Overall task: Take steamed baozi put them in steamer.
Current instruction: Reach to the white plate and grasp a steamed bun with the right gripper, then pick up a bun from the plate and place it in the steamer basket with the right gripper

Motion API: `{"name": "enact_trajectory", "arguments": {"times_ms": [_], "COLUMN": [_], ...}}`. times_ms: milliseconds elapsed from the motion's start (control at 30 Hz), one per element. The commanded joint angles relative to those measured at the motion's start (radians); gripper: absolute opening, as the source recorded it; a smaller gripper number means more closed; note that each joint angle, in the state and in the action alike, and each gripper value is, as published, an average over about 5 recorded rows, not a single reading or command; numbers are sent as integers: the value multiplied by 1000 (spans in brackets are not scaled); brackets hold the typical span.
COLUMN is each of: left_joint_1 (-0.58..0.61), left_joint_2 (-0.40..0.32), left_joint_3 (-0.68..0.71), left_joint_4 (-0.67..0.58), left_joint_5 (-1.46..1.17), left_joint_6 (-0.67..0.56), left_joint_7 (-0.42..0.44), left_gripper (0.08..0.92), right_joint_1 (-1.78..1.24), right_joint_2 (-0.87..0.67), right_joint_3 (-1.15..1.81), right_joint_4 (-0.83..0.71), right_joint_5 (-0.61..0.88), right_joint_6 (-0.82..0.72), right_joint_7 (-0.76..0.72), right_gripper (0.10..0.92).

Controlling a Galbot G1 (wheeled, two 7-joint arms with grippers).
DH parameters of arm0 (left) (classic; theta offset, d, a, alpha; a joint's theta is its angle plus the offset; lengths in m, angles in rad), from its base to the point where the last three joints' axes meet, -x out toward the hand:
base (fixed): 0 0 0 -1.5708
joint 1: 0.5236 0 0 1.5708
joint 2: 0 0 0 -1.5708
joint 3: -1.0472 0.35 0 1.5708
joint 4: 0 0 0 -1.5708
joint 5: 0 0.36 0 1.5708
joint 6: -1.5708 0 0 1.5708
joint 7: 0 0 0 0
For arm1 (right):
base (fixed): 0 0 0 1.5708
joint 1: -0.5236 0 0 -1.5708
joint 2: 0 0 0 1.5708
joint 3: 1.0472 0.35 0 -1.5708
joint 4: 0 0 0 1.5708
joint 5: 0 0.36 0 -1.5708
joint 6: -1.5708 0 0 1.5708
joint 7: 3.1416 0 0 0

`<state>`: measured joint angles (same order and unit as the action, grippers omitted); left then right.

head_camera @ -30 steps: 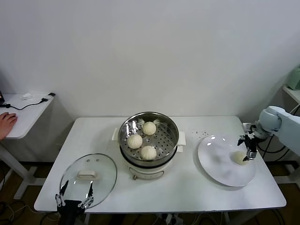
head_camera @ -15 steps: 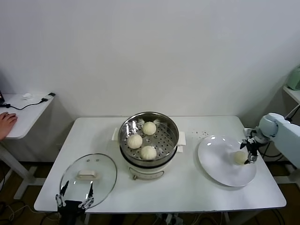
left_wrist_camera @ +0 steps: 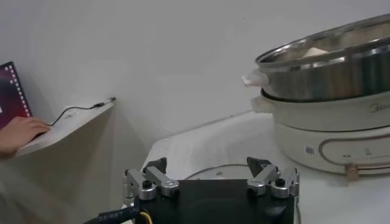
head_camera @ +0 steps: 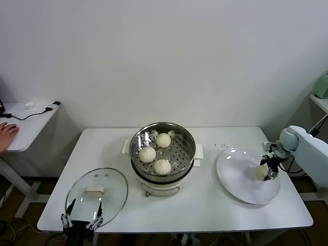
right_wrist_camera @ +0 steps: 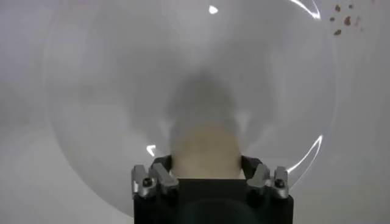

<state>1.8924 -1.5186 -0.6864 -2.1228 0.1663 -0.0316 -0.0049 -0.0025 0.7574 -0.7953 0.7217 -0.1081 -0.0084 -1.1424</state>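
One steamed baozi between right end effector fingers on plate.

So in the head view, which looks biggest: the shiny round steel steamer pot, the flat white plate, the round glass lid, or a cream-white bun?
1. Shiny round steel steamer pot, white plate and glass lid: too alike to rank.
2. Cream-white bun on the plate: clearly smallest.

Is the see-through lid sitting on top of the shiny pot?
No, the glass lid lies flat on the table, beside the open steamer.
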Motion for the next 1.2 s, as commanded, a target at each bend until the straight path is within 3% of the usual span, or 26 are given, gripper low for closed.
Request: {"name": "enact_trajectory", "arguments": {"times_ms": [33, 233, 500, 667, 933, 1200], "left_joint_1": [4, 11, 11, 15, 13, 6], "left_joint_2": [-1, -3, 1, 11, 23, 40], "left_joint_3": [1, 2, 10, 16, 32, 39], "left_joint_4": [-1, -4, -14, -19, -28, -28], "left_joint_5": [2, 4, -1, -16, -50, -70], "left_joint_6": [-3, -6, -7, -10, -14, -17], "left_joint_7": [0, 0, 1, 0, -1, -6], "left_gripper": [823, 823, 823, 823, 823, 823], "right_joint_1": [-5, 34, 380, 657, 877, 934], "right_joint_2": [12, -10, -1, 88, 245, 457], "right_joint_3": [8, -43, -390, -664, -831, -902], "right_joint_4": [-18, 5, 101, 150, 294, 379], "right_joint_5": [-10, 42, 376, 650, 947, 1105], "right_joint_6": [6, -6, -105, -170, -270, -340], "right_joint_7": [-9, -16, -4, 11, 54, 120], "right_gripper": [684, 633, 611, 611, 611, 611]}}
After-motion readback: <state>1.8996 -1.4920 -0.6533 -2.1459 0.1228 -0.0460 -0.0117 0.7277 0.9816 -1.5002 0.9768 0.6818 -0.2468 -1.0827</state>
